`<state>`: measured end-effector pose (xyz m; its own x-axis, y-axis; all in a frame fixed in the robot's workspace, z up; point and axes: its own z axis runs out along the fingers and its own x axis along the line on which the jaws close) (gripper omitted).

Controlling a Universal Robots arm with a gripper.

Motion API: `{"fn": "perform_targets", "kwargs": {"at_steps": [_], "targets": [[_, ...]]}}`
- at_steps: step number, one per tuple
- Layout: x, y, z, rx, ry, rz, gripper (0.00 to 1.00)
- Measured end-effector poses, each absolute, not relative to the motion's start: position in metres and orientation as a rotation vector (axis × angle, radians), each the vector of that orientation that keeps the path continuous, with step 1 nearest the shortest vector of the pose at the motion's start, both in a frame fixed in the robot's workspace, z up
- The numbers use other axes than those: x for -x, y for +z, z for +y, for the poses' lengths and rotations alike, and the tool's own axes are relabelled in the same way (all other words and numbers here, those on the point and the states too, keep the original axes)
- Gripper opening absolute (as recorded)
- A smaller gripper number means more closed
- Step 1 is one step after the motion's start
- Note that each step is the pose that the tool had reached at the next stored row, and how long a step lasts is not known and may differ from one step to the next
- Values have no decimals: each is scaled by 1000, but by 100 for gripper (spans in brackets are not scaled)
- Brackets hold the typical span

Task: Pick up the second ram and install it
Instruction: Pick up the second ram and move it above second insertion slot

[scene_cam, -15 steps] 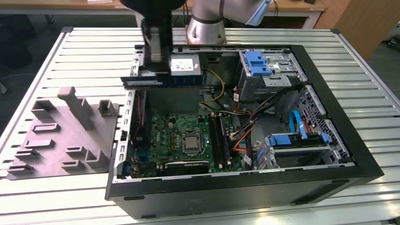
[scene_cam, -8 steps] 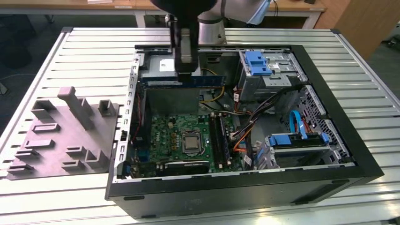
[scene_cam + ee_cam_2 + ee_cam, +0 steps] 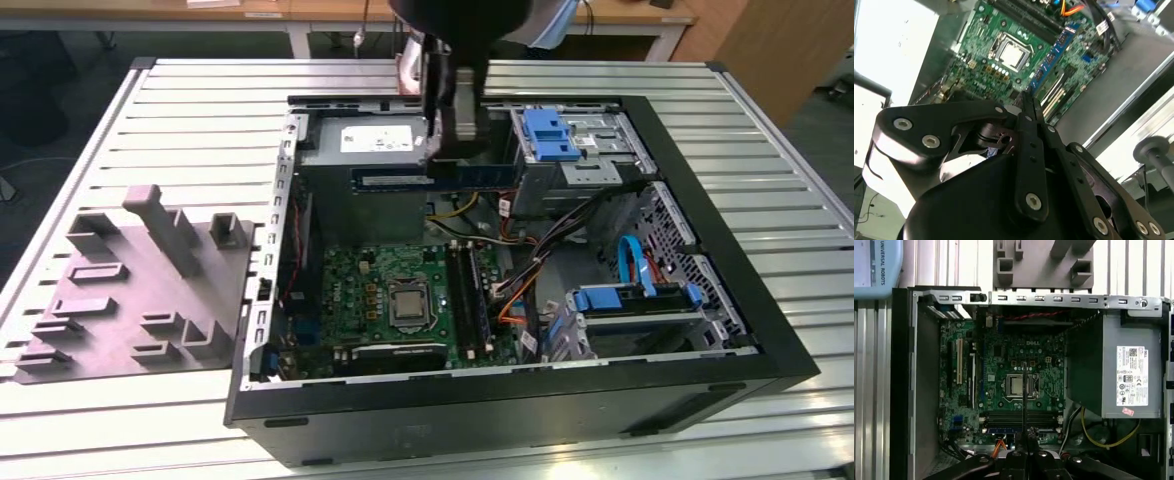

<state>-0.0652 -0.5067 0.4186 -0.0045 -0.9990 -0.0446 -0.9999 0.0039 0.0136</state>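
bg: slatted metal table point(image 3: 200, 110) | wood desks point(image 3: 134, 8) behind | dark floor point(image 3: 174, 45)

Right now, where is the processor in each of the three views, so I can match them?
Exterior view: the processor sits just to the exterior view's left of the memory slots.
Second wrist view: the processor shows bright, with the memory slots just beyond it.
First wrist view: the processor lies partly behind the thin edge of the second ram.
Shared landmark: the long black memory slots beside it.
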Motion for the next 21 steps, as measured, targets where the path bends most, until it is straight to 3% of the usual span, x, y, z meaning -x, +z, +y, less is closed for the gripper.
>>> {"fn": "perform_targets", "kwargs": {"at_steps": [21], "targets": [[51, 381, -507, 2204, 69, 2212, 11]]}}
